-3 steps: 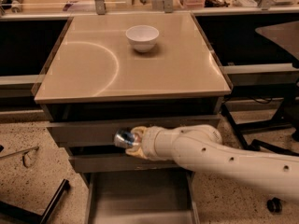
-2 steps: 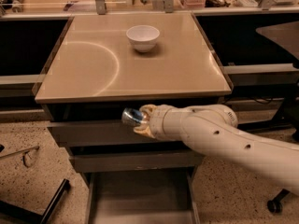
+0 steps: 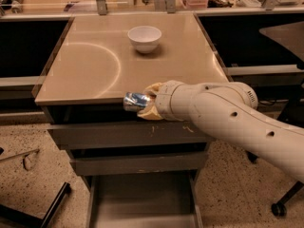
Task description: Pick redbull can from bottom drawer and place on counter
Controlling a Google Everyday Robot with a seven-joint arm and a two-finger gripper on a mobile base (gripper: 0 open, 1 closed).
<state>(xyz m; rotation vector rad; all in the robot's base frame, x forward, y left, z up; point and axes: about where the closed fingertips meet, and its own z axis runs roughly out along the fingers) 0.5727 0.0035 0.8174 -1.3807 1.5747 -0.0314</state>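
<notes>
— Where's the redbull can (image 3: 134, 101)?
— Lying sideways at the table's (image 3: 95, 70) near edge, above the open bottom drawer (image 3: 142, 201). The jaws pinch its right end.
— How will it handle?
— Light, thin-walled and slick, I'd judge. Hold it mid-body, gently, or it may dent or slip.

Redbull can (image 3: 134, 101) sideways in gripper (image 3: 146, 101) @ counter (image 3: 90, 56) front edge.
</notes>
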